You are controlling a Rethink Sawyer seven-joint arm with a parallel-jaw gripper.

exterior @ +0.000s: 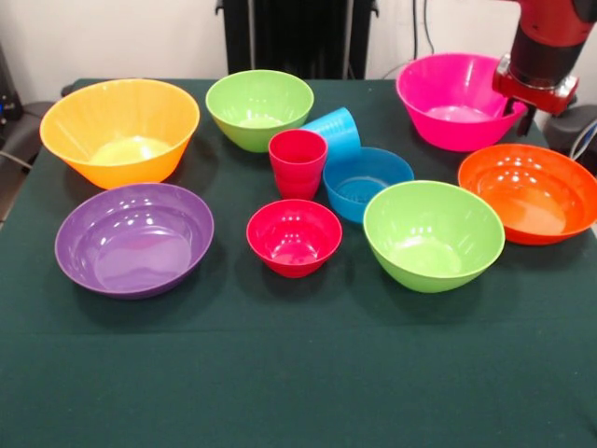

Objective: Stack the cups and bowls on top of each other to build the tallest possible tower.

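Cups: red cup (298, 162) upright, sky-blue cup (336, 131) tilted behind it beside small blue bowl (367, 183); I cannot tell the gripper (534, 101) state.

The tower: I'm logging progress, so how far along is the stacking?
Barely begun. No tower stands: the red cup is upright on the table, and the sky-blue cup lies tilted behind it by the small blue bowl. Nothing is in hand; the arm hangs near the pink bowl. All stacking remains.
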